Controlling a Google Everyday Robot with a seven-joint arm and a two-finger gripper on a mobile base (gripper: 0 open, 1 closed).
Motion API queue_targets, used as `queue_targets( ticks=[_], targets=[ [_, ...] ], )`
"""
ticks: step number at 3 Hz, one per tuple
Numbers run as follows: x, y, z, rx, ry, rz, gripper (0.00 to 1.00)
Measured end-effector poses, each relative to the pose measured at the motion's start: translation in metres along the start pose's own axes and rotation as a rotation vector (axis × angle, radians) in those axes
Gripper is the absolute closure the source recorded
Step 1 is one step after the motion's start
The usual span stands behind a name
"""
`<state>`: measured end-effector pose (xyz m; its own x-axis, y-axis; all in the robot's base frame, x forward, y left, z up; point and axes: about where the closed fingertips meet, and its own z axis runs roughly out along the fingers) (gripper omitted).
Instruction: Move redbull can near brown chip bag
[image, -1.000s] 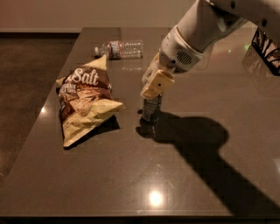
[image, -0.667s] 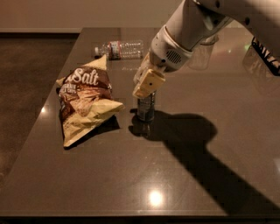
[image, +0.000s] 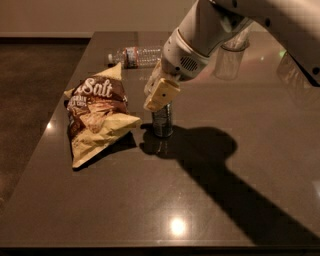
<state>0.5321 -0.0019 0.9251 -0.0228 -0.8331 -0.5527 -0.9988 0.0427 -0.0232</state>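
The redbull can (image: 163, 124) stands upright on the dark table, just right of the brown chip bag (image: 96, 114), with a small gap between them. My gripper (image: 162, 102) comes down from the upper right and is opening at the can's upper part. A cream-coloured finger (image: 160, 94) covers the can's top. The chip bag lies flat with white "Salt" lettering facing up.
A clear plastic water bottle (image: 137, 55) lies on its side at the back of the table (image: 150, 200). A tall clear glass cup (image: 229, 60) stands behind my arm at the back right. The table's left edge runs close to the chip bag.
My gripper has moved left with the can, bringing the can closer to the chip bag. The bag, bottle and cup have not moved.
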Motion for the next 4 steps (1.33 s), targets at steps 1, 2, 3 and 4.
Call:
queue_targets(
  ticks=[1,2,3,4],
  targets=[
    [-0.0008,0.0000,-0.0009,0.000,0.000,0.000,0.29],
    [-0.0015,0.0000,-0.0019,0.000,0.000,0.000,0.07],
    [-0.0024,0.0002,-0.0012,-0.001,0.000,-0.002,0.00],
    [-0.0025,0.0002,-0.0012,-0.001,-0.001,-0.002,0.00]
  ],
)
